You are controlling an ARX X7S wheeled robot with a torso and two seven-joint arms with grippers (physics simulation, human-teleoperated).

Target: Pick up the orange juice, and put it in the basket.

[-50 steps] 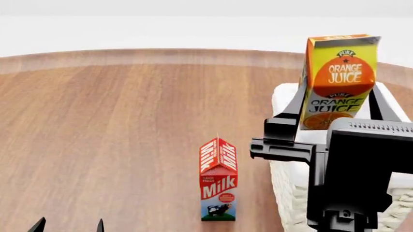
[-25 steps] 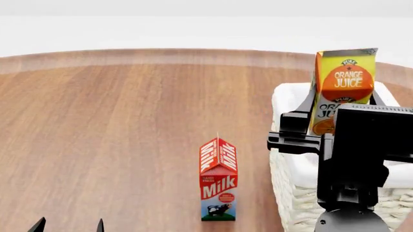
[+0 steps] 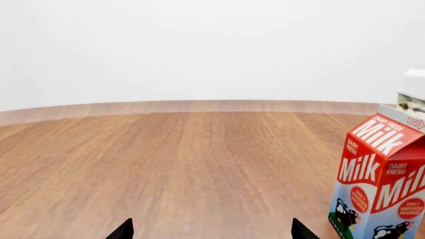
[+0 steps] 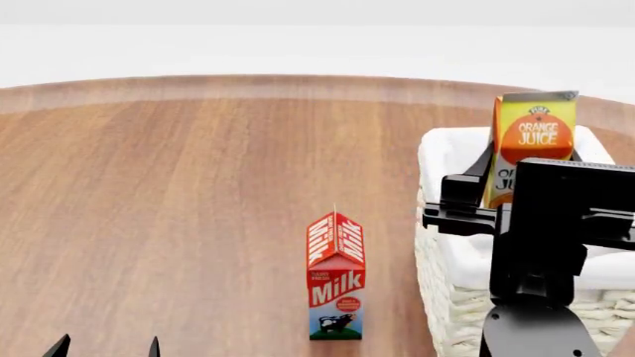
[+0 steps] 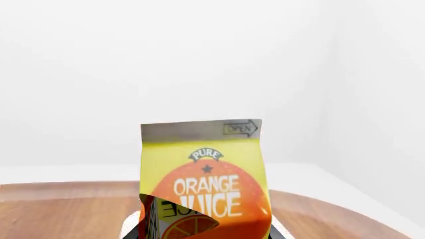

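Juice (image 4: 536, 134): upright, long axis vertical, grasped by right hand (image 4: 496, 195), held over basket (image 4: 436, 160) at worktop's (image 4: 198, 186) right. Next move, judged: straight down. Left hand (image 4: 107, 347): near-left, released, idle. 1 milk carton (image 4: 335, 275) left of basket.

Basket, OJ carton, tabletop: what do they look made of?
Basket: cream woven wicker by its braided wall, white cloth lining folded over the rim.
Orange juice: printed paperboard, probably; gable top with a flat folded seam.
Table: wood or wood veneer; brown grain streaks, matte.
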